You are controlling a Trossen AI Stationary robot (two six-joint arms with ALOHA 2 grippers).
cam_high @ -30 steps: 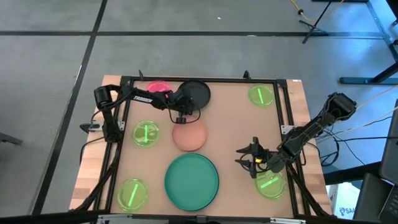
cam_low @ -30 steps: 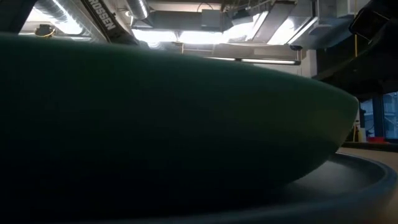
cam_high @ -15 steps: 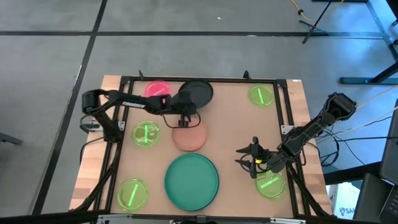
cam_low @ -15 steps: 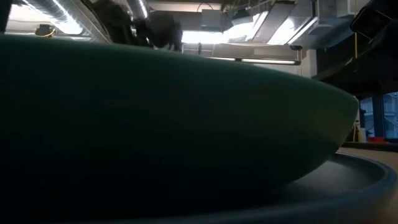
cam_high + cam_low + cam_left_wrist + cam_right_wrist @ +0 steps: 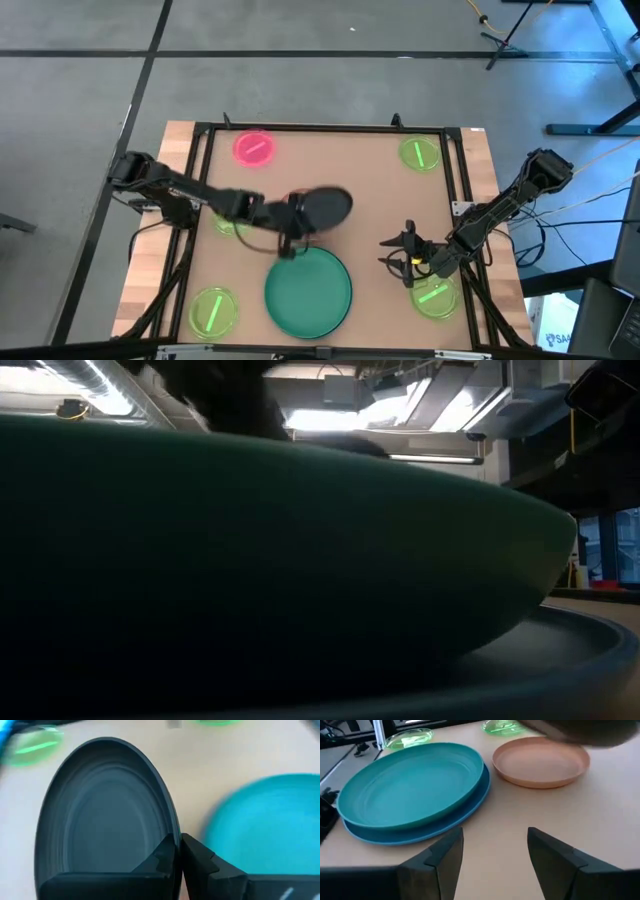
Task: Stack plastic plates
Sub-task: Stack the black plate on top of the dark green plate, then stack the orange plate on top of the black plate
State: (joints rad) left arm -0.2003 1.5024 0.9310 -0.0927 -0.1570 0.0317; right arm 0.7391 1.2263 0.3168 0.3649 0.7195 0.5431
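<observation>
My left gripper (image 5: 296, 222) is shut on the small black plate (image 5: 326, 205), which hangs in the air over the table's middle and covers the salmon plate in the high view. The salmon plate (image 5: 540, 762) shows in the right wrist view, flat on the table. The large dark green plate (image 5: 308, 292) lies stacked on the blue plate (image 5: 420, 832) near the table's near edge. A small pink plate (image 5: 253, 148) lies by the far edge. My right gripper (image 5: 386, 250) waits open at the right. My left gripper pinches the black plate's rim (image 5: 175, 831) between its two fingers (image 5: 200, 857), one on the plate's inner face and one on its outer side. The plate is lifted clear of the table and sticks out beyond the fingertips.
Neon-green plates lie at the far right (image 5: 420, 153), near left (image 5: 212, 312) and near right (image 5: 437, 297), and one (image 5: 228, 226) is partly under my left arm. A black frame (image 5: 320, 128) borders the table. The low view is filled by the green plate's rim (image 5: 300, 560).
My left gripper has carried the black plate from beside the pink plate at the far edge toward the near edge, over the salmon plate and up to the green plate's far rim. The arm has stretched out higher across the table's left. The right arm has kept still.
</observation>
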